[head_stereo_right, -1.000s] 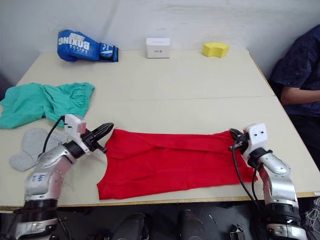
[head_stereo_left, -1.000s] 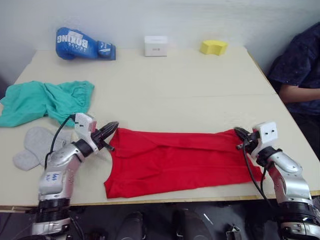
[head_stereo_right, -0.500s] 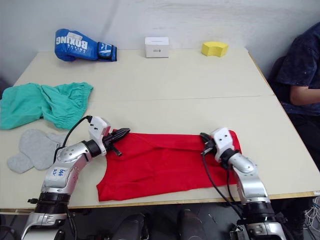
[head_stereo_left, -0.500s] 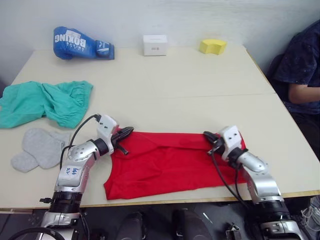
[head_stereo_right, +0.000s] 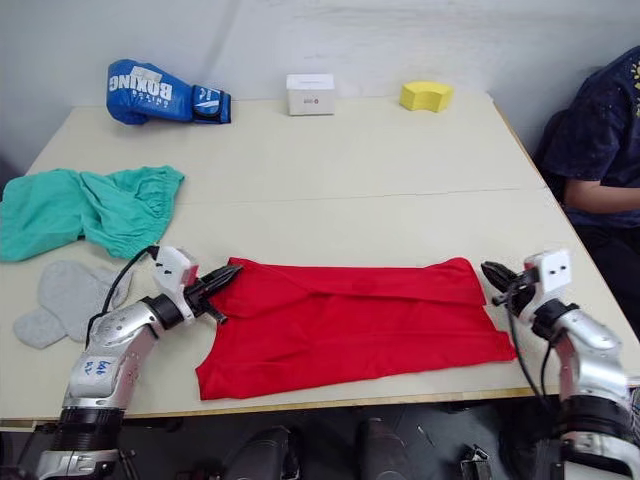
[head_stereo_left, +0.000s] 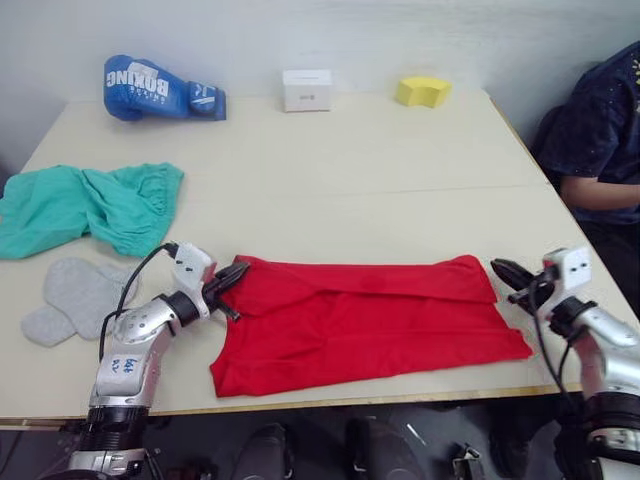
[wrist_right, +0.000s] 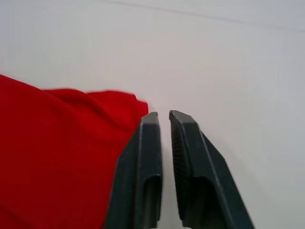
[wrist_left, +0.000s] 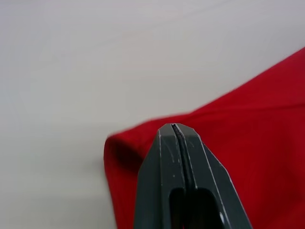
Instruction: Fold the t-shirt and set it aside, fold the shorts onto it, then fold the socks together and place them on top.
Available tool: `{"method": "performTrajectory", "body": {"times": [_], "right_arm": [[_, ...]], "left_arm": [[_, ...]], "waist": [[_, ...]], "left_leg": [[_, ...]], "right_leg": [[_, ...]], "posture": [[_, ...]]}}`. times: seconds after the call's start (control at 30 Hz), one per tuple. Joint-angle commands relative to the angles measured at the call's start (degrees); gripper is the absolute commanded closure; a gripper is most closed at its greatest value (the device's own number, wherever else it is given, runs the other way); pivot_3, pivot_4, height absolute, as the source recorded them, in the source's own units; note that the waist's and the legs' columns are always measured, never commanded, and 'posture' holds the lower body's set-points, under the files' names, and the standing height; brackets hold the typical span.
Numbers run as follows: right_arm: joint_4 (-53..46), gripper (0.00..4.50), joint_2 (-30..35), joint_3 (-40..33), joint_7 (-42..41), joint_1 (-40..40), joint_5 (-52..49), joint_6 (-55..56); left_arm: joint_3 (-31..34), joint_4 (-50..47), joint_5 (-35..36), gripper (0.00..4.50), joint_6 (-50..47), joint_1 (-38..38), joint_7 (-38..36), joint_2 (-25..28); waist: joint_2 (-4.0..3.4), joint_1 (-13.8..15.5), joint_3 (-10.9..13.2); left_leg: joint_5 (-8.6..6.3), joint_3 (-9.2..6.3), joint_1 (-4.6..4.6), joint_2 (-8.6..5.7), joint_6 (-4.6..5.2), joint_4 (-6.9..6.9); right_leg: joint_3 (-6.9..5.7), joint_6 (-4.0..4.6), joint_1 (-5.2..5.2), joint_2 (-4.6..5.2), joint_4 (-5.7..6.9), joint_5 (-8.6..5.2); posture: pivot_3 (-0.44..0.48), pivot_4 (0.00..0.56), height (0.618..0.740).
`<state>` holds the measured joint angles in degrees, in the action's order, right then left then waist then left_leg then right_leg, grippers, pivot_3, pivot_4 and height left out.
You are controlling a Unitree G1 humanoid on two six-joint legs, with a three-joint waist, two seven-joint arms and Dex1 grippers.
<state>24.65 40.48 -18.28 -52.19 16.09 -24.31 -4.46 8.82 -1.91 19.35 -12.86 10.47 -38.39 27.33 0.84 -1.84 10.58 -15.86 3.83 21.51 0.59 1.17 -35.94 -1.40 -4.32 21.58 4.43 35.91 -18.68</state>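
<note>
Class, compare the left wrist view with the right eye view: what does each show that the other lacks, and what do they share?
The left wrist view alone shows the left gripper close up, its fingers pressed together. The right eye view alone shows the shorts, socks, boxing glove and right gripper. Both show the t-shirt on the table.

Beside the table (head_stereo_left: pixel 400 170), a seated person (head_stereo_left: pixel 598 140) is cut off by the picture's edge, while the teal shorts (head_stereo_left: pixel 80 205) run off the opposite edge.
</note>
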Motion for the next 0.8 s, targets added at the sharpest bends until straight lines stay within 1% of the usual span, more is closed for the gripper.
{"method": "performTrajectory", "body": {"times": [0.03,0.1,0.2,0.23,0.3,0.43,0.47,0.53,0.6,0.7,0.8], "right_arm": [[-3.63,2.89,8.23,1.85,-9.99,3.92,-1.59,-6.71],[-1.33,2.17,11.68,4.17,-14.54,6.88,-0.30,-8.54],[5.26,1.16,15.37,10.67,-22.21,13.04,4.38,-9.51],[7.71,0.79,15.73,12.80,-24.29,14.95,6.32,-8.19],[14.02,0.11,14.87,16.01,-28.02,19.70,9.26,-4.48],[25.29,0.06,12.38,21.22,-30.23,27.96,15.62,1.88],[28.18,0.06,11.50,22.12,-30.02,30.05,17.10,4.03],[33.80,0.06,9.96,23.18,-28.60,34.22,19.47,5.90],[38.56,0.06,9.01,24.52,-28.03,37.67,22.20,7.14],[42.73,0.06,8.43,26.49,-28.93,40.43,25.88,9.31],[45.18,0.06,8.07,28.36,-34.60,42.71,28.35,6.92]], "left_arm": [[1.88,-5.43,6.03,3.92,1.79,-2.49,-12.64,6.30],[2.11,-6.31,7.78,3.30,1.48,-2.76,-16.45,9.03],[1.79,-8.41,11.48,2.35,-0.21,-2.70,-21.64,11.71],[1.23,-8.85,12.11,2.01,-0.14,-2.47,-23.09,11.94],[-0.01,-10.21,12.87,1.38,1.35,-2.35,-25.90,11.57],[-1.90,-13.08,13.10,0.09,0.74,-2.66,-26.48,10.57],[-2.26,-13.77,13.38,0.04,0.23,-2.68,-26.24,10.25],[-2.58,-14.37,13.48,0.04,0.30,-2.55,-25.63,9.48],[-2.65,-14.72,13.12,0.04,0.74,-2.81,-24.91,8.76],[-2.60,-14.93,11.72,0.04,2.47,-3.13,-24.03,8.17],[-2.58,-15.16,11.45,0.04,3.48,-3.73,-23.48,7.98]], "waist": [[-0.07,-0.22,0.04],[-0.14,-0.06,0.08],[-0.15,0.06,0.09],[-0.15,0.05,0.09],[-0.18,0.16,0.11],[-0.35,0.03,0.21],[-0.36,0.03,0.22],[-0.38,-0.11,0.22],[-0.39,-0.14,0.23],[-0.39,0.05,0.24],[-0.39,0.12,0.24]], "left_leg": [[-0.01,0.02,0.01,0.02,-0.02,0.03],[-0.03,0.02,0.02,0.03,-0.05,0.07],[-0.08,-0.02,0.01,0.03,-0.11,0.06],[-0.20,-0.02,0.01,0.03,-0.31,0.07],[-0.26,-0.03,0.03,0.03,-0.34,0.06],[-0.33,0.01,0.14,0.02,-0.21,0.07],[-0.27,0.01,0.19,0.02,-0.09,0.06],[-0.17,0.02,0.44,0.02,-0.32,0.00],[-0.04,0.11,0.98,0.03,-0.43,-0.15],[0.11,0.16,1.05,0.04,-0.47,-0.22],[0.17,0.17,1.02,0.04,-0.42,-0.27]], "right_leg": [[0.00,0.02,0.04,-0.02,0.00,-0.01],[0.00,0.08,0.08,-0.01,-0.04,-0.04],[-0.02,0.15,0.06,0.01,-0.08,-0.08],[-0.02,0.17,0.05,0.03,-0.10,-0.09],[-0.02,0.19,0.03,0.05,-0.17,-0.10],[-0.02,0.18,0.08,0.04,-0.33,-0.10],[-0.03,0.19,0.14,0.03,-0.33,-0.10],[-0.05,0.19,0.40,0.00,-0.29,-0.11],[-0.04,0.17,0.94,-0.02,-0.07,-0.10],[-0.06,0.16,1.01,-0.08,-0.01,-0.09],[-0.05,0.14,0.96,-0.08,0.05,-0.08]], "posture": [[0.000,0.150,0.740],[0.000,0.150,0.740],[0.000,0.150,0.740],[0.000,0.150,0.740],[0.000,0.150,0.740],[0.000,0.150,0.740],[0.000,0.150,0.740],[0.000,0.150,0.740],[0.000,0.150,0.740],[0.000,0.150,0.740],[0.000,0.150,0.740]]}}
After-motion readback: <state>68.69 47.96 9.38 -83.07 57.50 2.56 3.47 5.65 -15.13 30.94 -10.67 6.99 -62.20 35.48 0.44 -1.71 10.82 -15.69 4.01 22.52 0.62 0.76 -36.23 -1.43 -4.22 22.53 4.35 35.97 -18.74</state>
